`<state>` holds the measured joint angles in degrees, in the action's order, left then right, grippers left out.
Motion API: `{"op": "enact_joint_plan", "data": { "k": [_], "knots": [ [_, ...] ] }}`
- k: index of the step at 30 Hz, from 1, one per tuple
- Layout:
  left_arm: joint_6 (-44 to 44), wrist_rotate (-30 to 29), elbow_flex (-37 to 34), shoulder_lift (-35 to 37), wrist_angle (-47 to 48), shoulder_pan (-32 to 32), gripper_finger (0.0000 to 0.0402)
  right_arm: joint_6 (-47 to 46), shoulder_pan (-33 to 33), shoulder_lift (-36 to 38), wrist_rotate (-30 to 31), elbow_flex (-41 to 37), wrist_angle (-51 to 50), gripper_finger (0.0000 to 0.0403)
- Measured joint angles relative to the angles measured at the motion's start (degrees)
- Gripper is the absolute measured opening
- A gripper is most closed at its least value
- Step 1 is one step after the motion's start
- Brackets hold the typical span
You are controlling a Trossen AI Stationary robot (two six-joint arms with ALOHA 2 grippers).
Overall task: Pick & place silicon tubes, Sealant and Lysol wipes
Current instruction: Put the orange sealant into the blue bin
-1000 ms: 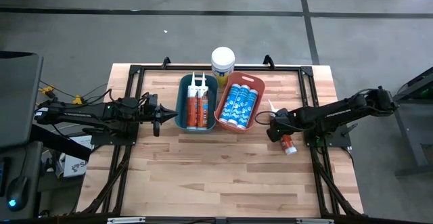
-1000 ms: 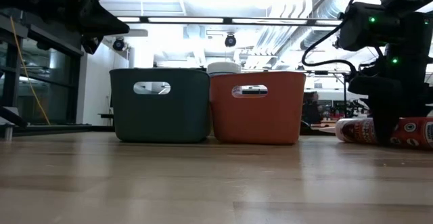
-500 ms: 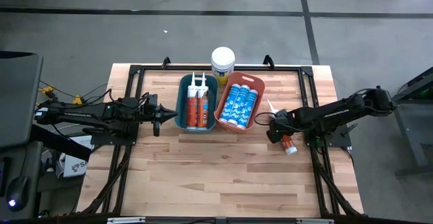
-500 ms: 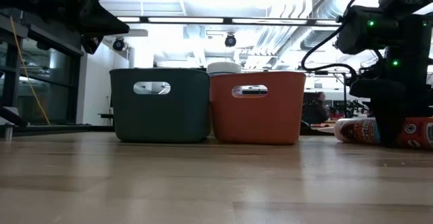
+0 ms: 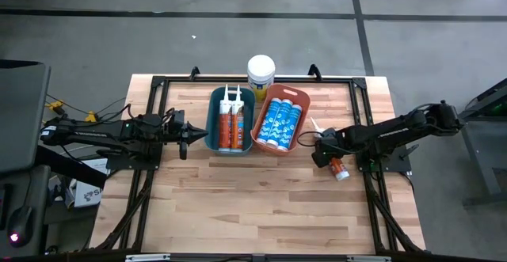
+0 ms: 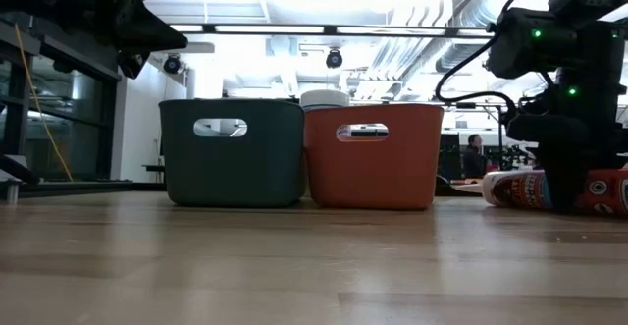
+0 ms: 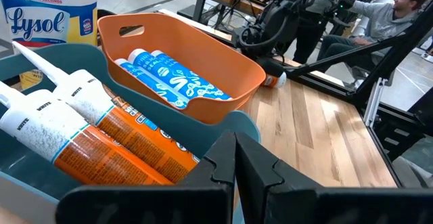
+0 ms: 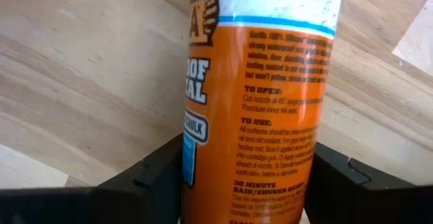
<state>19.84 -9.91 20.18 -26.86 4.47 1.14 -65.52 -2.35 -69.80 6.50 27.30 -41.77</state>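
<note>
Right claw (image 5: 323, 148) is straddling the orange sealant tube (image 8: 260, 109) lying on the bench (image 5: 261, 199), fingers apart each side, lining up for a pick; left claw (image 5: 192, 134) is waiting pinched together beside the teal bin (image 5: 212, 126).

Right end effector (image 5: 322, 149) low, left (image 5: 192, 134) shut.

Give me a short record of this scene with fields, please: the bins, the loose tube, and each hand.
teal bin: two orange tubes inside
orange bin: blue tubes inside
wipes can: upright behind the bins
loose orange tube: lying on the table, right of the orange bin
right hand: down at the loose tube, a finger on each side
left hand: shut, beside the teal bin, empty
</note>
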Motion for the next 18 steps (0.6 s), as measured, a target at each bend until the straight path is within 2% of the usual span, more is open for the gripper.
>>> {"op": "enact_joint_plan", "data": {
  "k": [4,18],
  "knots": [
    [0.0,0.0,0.0,0.0,0.0,0.0,0.0,0.3,0.0,0.0,-0.5,0.1,-0.1,0.0207],
    [0.0,0.0,0.0,0.0,0.0,0.0,0.0,-1.9,-2.5,1.9,-0.4,-0.1,-2.3,0.0205]
  ]
}}
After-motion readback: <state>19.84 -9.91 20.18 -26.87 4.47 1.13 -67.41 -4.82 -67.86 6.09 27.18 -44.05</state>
